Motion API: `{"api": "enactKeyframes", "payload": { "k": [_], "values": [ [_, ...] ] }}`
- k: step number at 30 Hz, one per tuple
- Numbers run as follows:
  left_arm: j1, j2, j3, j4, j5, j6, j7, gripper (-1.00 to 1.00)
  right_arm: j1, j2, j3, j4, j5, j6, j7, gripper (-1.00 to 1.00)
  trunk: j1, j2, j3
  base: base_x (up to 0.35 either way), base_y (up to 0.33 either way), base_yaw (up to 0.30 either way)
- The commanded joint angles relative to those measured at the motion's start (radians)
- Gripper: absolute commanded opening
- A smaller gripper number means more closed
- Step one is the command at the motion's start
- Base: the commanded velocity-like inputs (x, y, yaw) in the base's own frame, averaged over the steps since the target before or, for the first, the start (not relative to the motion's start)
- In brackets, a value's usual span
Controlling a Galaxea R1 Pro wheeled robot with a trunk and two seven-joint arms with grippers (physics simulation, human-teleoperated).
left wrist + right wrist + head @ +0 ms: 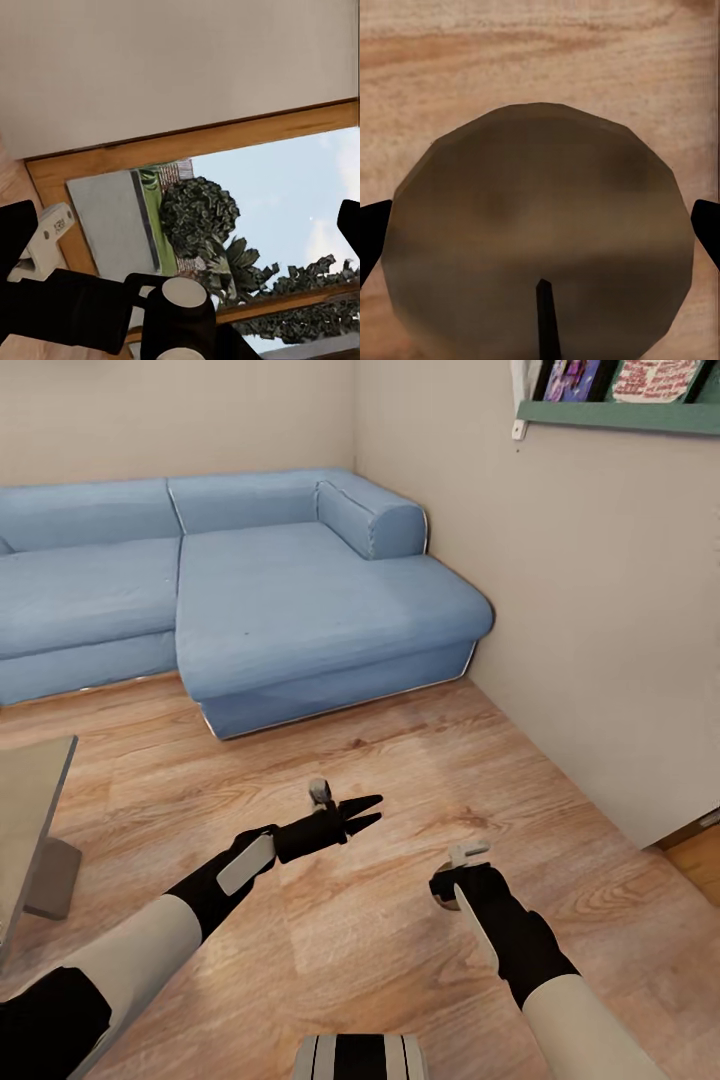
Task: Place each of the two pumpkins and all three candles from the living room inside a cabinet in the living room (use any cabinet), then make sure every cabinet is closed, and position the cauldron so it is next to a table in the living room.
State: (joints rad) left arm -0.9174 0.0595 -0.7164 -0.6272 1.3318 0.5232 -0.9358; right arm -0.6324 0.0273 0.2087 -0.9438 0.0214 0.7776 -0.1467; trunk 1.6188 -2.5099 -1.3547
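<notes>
A round brownish candle [540, 217] with a short black wick sits between my right gripper's fingertips [371, 232], which press against its two sides above the wood floor. In the head view, my right gripper [450, 888] points down at lower right, and a sliver of the candle [440, 896] shows beneath it. My left gripper [366, 813] reaches out level over the floor, open and holding nothing. The grey-topped table [30, 800] shows at the left edge. Pumpkins, cabinet and cauldron are out of view.
A blue corner sofa [280, 600] fills the back, against a beige wall [600, 640] on the right. A green shelf with framed pictures hangs high on that wall. The left wrist view looks across my right wrist [180, 315] to a wood-framed window with trees [225, 225].
</notes>
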Motion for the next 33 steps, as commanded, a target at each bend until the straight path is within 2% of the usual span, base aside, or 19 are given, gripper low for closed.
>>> {"api": "enactKeyframes", "payload": {
  "k": [1, 11, 28, 33],
  "values": [
    [0.0, 0.0, 0.0, 0.0, 0.0, 0.0, 0.0, 1.0, 0.0, 0.0, 0.0, 0.0, 0.0, 0.0, -0.001, -1.0, 0.0, 0.0, 0.004, 0.0, 0.0, 0.0],
    [0.0, -0.001, 0.0, -0.014, -0.002, 0.0, 0.0, 1.0, 0.0, 0.0, 0.0, 0.0, 0.0, 0.0, -0.001, -1.0, -0.005, 0.003, 0.043, 0.0, 0.0, 0.018],
    [0.0, -0.003, -0.001, -0.021, -0.002, 0.0, 0.002, 1.0, 0.0, 0.001, 0.0, 0.002, -0.001, -0.001, -0.001, -1.0, -0.013, 0.007, 0.108, 0.0, 0.0, 0.272],
    [0.0, -0.004, -0.002, -0.022, -0.003, 0.0, 0.003, 1.0, 0.0, 0.0, 0.0, 0.002, -0.001, -0.001, -0.001, -1.0, -0.015, 0.008, 0.128, 0.0, 0.0, 0.068]
  ]
}}
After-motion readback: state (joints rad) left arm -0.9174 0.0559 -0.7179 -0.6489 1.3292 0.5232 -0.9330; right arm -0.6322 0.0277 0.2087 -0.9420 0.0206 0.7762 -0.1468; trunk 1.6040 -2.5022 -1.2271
